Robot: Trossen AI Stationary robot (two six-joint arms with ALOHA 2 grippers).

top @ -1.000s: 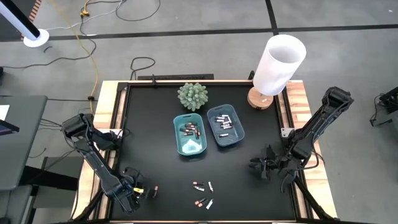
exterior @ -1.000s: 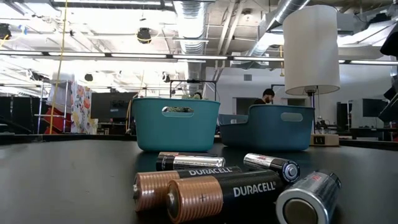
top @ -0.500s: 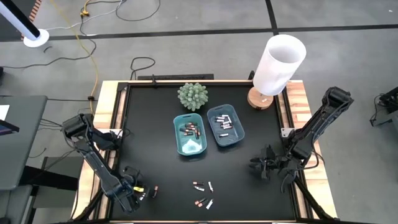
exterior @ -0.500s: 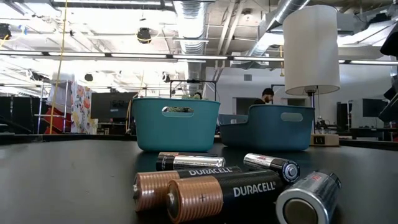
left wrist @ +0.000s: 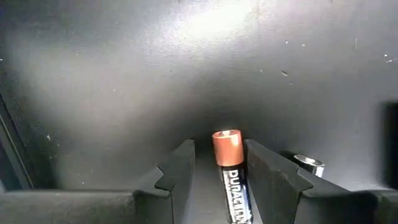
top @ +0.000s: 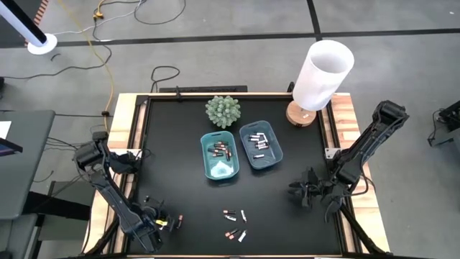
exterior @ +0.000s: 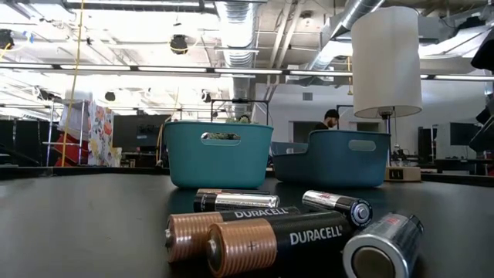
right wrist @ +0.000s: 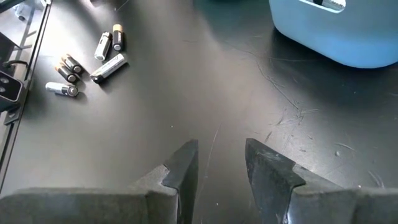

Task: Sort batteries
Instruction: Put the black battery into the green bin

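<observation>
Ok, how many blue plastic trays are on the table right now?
2. The teal tray sits mid-table, just below the plant in the high view. The bluer tray stands beside it, on the lamp side. Both hold batteries. No other tray shows.

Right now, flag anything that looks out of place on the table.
Nothing is spilled or damaged. Loose batteries lie near the front edge, unsorted. One copper-ended battery sits between the left hand fingers, apart from that cluster.

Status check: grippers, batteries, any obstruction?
Left gripper straddling a copper-top Duracell battery, not clamped. Right gripper open, empty. Nothing in the way.
</observation>
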